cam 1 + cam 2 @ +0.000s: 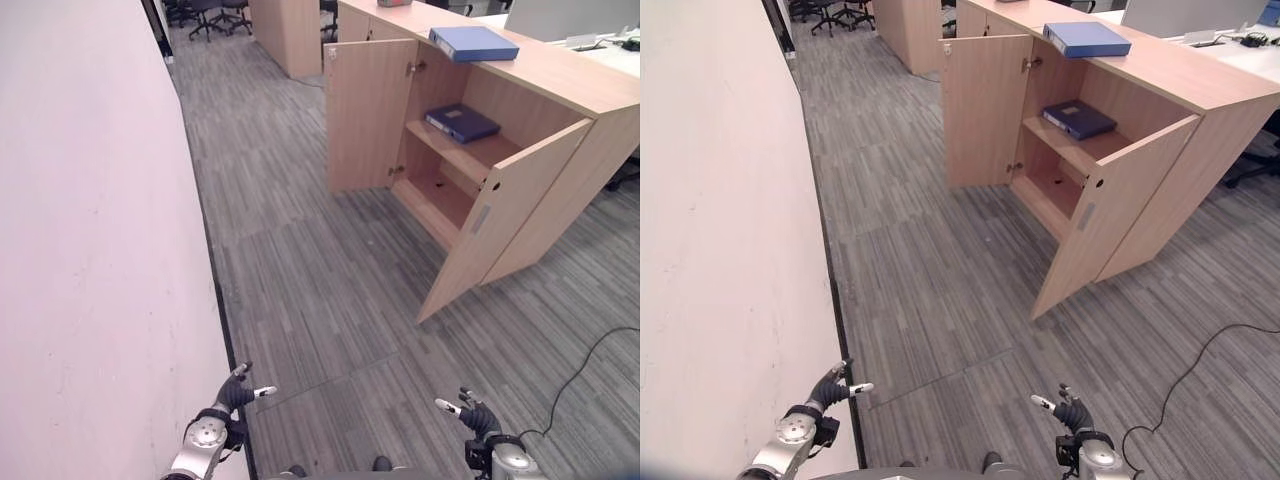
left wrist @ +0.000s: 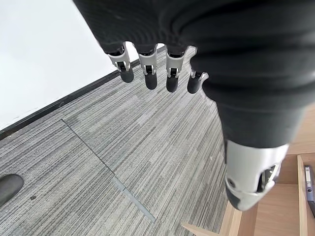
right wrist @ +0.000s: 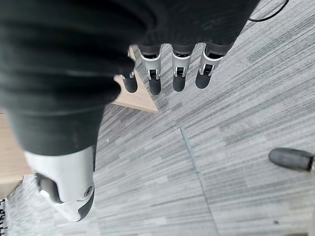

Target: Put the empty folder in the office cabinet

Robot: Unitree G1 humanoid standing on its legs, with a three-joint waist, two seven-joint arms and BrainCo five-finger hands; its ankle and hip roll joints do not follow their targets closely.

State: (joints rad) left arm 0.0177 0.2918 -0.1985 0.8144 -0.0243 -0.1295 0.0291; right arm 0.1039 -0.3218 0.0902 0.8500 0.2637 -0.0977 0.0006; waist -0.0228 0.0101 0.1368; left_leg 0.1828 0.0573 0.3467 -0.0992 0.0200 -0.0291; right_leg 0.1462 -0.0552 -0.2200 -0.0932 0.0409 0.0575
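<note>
A blue folder [image 1: 473, 42] lies flat on top of the wooden office cabinet [image 1: 560, 80]. A second, darker blue folder [image 1: 461, 122] rests on the cabinet's upper shelf, inside the two open doors. My left hand [image 1: 234, 392] hangs low near the white wall, fingers relaxed and holding nothing. My right hand [image 1: 477, 415] hangs low at the other side, also open and empty. Both hands are far from the cabinet, over grey floor. In the wrist views the fingers [image 2: 148, 73] and fingers [image 3: 177, 76] point down at bare carpet.
A white wall [image 1: 90, 240] runs along the left. The near cabinet door [image 1: 505, 215] swings out into the floor space; the far door [image 1: 368, 115] stands open too. Office chairs [image 1: 205, 12] and another wooden unit [image 1: 288, 35] stand at the back.
</note>
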